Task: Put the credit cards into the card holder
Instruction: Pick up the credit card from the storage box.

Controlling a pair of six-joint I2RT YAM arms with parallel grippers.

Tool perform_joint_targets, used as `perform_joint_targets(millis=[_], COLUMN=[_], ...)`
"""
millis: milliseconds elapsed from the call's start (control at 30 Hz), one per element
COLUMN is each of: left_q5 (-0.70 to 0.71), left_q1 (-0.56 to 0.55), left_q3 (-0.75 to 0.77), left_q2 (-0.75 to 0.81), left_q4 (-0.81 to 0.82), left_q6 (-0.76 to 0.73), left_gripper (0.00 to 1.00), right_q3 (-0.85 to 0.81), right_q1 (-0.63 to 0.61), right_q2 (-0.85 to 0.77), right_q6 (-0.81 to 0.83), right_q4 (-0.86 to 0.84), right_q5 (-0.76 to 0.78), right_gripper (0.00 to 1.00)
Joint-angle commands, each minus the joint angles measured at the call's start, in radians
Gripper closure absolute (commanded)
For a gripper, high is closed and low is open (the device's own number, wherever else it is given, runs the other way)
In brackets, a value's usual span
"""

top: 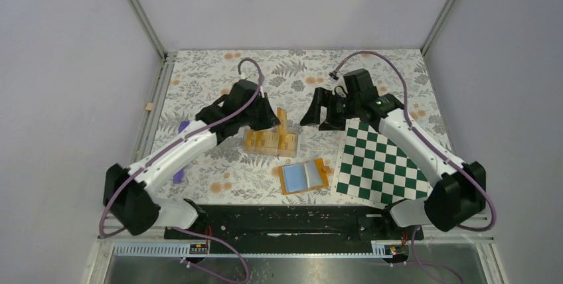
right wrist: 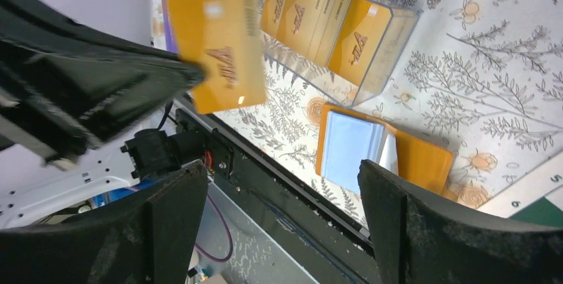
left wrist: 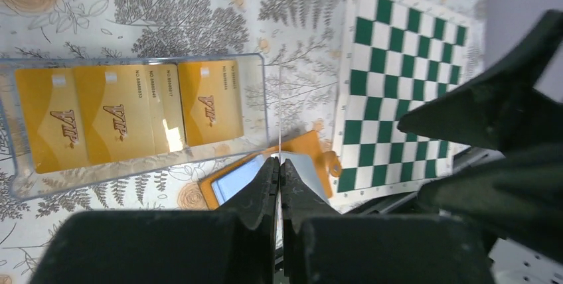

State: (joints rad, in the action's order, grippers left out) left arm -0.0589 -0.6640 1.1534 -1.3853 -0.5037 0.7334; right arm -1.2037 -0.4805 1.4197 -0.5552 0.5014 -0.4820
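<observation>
Starting nearest the arm bases: finding the card holder [top: 304, 176] lying flat and open on the table, light-blue pockets facing up and, as far as visible, not yet showing any card inside. Just beside it to the right, noting the chequered board [top: 378, 161], taking no part in this. Moving a little farther: seeing several credit cards [left wrist: 119, 115] lying side by side in the clear box [left wrist: 271, 98], so probably waiting for their turn. Over the box, finding the left gripper [left wrist: 279, 164] pressing fully closed on one card [right wrist: 216, 52], holding it upright in the air, apart from the holder. Farthest, seeing the right gripper [right wrist: 275, 176] standing wide apart and gripping nothing. Judging the task as only beginning: one card lifted, none inserted, several remaining.
</observation>
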Motion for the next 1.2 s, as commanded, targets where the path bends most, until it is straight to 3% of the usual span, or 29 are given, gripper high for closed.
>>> perform_joint_targets(millis=[0,200,367,467,700,833,1033,1100,1167], left_q5=[-0.042,-0.368,-0.500,-0.532,-0.560,-0.556,-0.553,-0.551,-0.553], left_q1=[0.017,0.068,0.072,0.072,0.072,0.072,0.073,0.072,0.072], left_q3=[-0.053,-0.392,-0.560,-0.586,-0.583,-0.590,-0.603,-0.601,-0.600], left_q2=[0.155,0.428,0.550,0.567,0.540,0.535,0.533,0.529,0.528], left_q4=[0.030,0.391,0.679,0.724,0.737,0.742,0.727,0.702,0.672], left_q6=[0.017,0.216,0.371,0.402,0.410,0.412,0.404,0.391,0.378], left_gripper=[1.00,1.00,1.00,1.00,1.00,1.00,1.00,1.00,1.00], right_q3=[0.079,0.179,0.334,0.402,0.405,0.389,0.423,0.426,0.428], right_q1=[0.057,0.072,0.068,0.050,-0.030,-0.051,-0.074,-0.081,-0.084], right_q2=[-0.101,-0.202,-0.238,-0.222,-0.183,-0.155,-0.114,-0.110,-0.105], right_q6=[0.018,0.007,-0.256,-0.391,-0.511,-0.543,-0.674,-0.674,-0.670], right_q4=[0.012,-0.044,-0.418,-0.616,-0.788,-0.828,-1.024,-1.030,-1.034], right_q5=[-0.153,-0.360,-0.563,-0.606,-0.581,-0.582,-0.615,-0.613,-0.610], right_gripper=[0.10,0.12,0.16,0.16,0.21,0.32,0.54,0.63,0.78])
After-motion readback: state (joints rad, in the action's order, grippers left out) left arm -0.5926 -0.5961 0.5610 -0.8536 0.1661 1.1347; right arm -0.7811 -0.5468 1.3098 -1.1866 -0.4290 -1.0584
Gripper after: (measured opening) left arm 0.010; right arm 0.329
